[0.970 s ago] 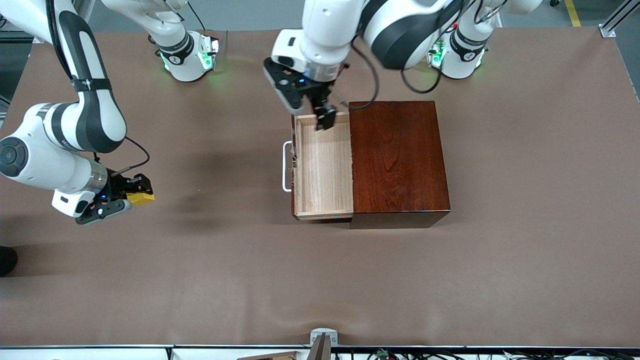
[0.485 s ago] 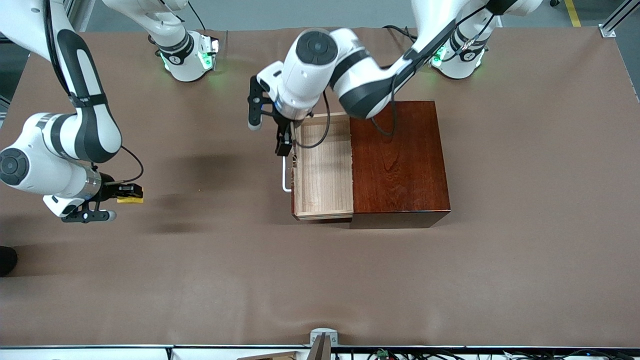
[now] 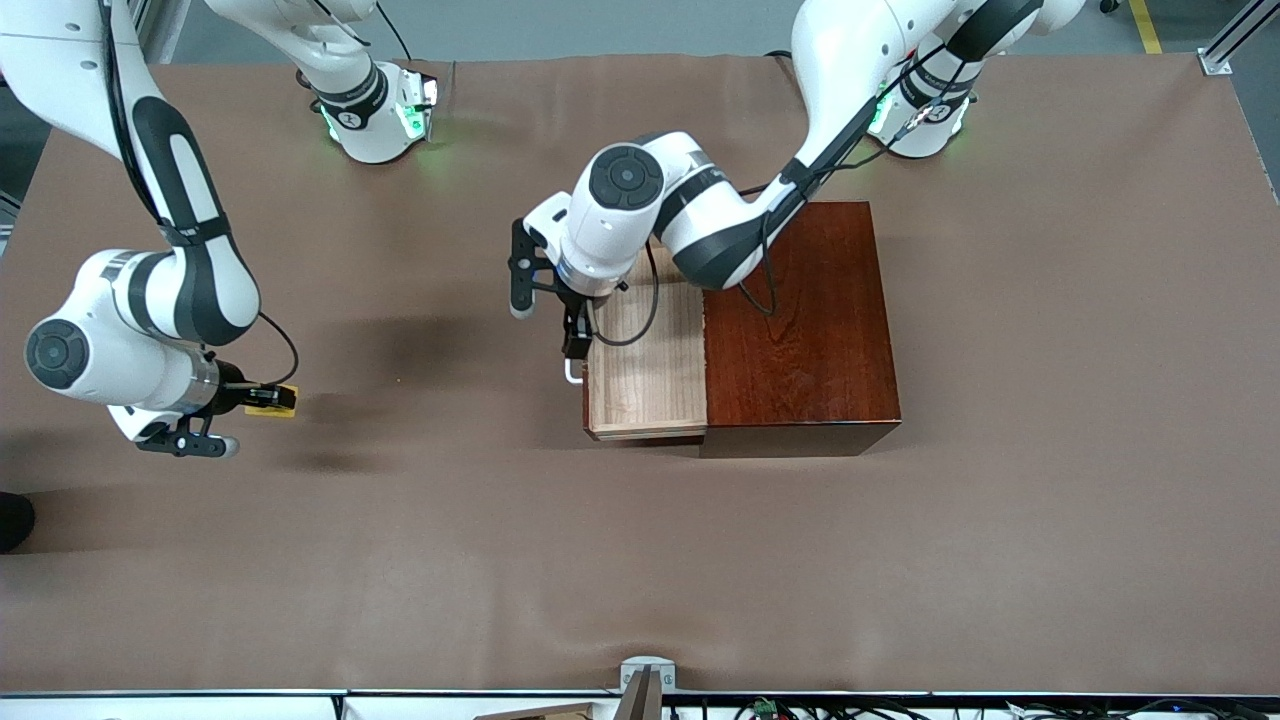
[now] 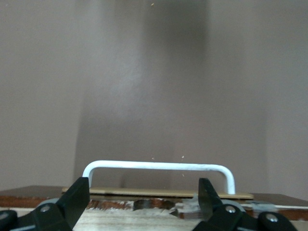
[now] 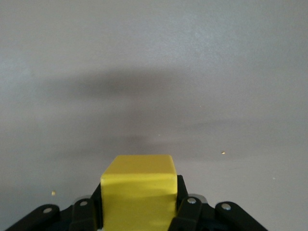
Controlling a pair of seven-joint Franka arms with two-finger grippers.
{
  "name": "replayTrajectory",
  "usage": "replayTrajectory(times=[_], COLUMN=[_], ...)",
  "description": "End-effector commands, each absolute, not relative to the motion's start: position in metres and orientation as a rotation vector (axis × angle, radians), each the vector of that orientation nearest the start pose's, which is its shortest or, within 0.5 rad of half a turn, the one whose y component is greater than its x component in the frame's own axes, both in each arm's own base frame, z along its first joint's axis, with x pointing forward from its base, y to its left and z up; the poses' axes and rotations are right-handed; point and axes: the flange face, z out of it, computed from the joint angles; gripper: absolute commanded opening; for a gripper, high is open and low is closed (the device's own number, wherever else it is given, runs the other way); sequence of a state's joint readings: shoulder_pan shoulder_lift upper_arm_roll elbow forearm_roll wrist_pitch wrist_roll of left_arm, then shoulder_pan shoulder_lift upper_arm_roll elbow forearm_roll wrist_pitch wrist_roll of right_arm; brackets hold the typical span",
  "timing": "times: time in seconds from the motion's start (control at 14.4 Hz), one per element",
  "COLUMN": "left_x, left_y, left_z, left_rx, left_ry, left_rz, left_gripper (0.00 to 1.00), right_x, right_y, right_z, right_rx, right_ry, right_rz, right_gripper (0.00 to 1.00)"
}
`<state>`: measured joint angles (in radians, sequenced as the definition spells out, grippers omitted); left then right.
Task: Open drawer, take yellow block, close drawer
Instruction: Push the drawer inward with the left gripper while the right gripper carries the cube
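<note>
The dark reddish-brown box stands mid-table with its drawer pulled out, pale interior showing and empty. My left gripper is over the drawer's front edge at the white handle. In the left wrist view the gripper is open, with the handle just ahead of its fingertips and not gripped. My right gripper is low over the bare table toward the right arm's end, shut on the yellow block. The right wrist view shows the block clamped in that gripper.
The brown table cover is bare around the box. The left arm's forearm reaches over the box top and the drawer's farther part. The two arm bases stand along the table's farthest edge.
My left gripper has moved from over the drawer's farther corner along its front edge to the handle. My right gripper has turned and sunk slightly, still holding the block. The drawer has not moved.
</note>
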<state>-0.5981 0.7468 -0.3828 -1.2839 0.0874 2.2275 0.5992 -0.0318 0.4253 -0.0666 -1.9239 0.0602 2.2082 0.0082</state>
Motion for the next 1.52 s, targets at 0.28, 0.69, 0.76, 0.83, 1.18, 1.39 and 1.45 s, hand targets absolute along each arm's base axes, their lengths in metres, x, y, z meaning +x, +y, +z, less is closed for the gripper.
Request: replayTrajectory(times=[0.28, 0.69, 0.76, 0.83, 1.18, 1.39, 1.45], left_x=[0.487, 0.482, 0.486, 0.486, 0.496, 0.499, 0.497], left_y=[-0.606, -0.605, -0.6, -0.598, -0.58, -0.567, -0.565], left_z=[0.325, 0.311, 0.307, 0.308, 0.307, 0.314, 0.319], left_rx=[-2.449, -2.405, -2.405, -2.403, -2.399, -2.388, -2.373], left_ry=[2.233, 2.222, 2.206, 2.202, 2.156, 2.125, 2.125], left_rz=[-0.454, -0.378, -0.342, -0.317, -0.193, -0.096, -0.078], left_gripper=[1.0, 1.0, 1.0, 1.0, 1.0, 1.0, 1.0], right_x=[0.618, 0.621, 0.62, 0.62, 0.62, 0.622, 0.621], right_y=[-0.047, -0.046, -0.046, -0.047, -0.048, -0.049, -0.046], right_z=[0.21, 0.189, 0.188, 0.188, 0.212, 0.238, 0.25], right_rx=[-3.129, -3.136, -3.136, -3.136, -3.132, -3.132, -3.131], right_ry=[0.253, 0.232, 0.232, 0.232, 0.217, 0.139, 0.125], right_rz=[0.105, 0.059, 0.061, 0.063, 0.066, 0.058, 0.077], right_gripper=[0.0, 0.35, 0.73, 1.0, 1.0, 1.0, 1.0])
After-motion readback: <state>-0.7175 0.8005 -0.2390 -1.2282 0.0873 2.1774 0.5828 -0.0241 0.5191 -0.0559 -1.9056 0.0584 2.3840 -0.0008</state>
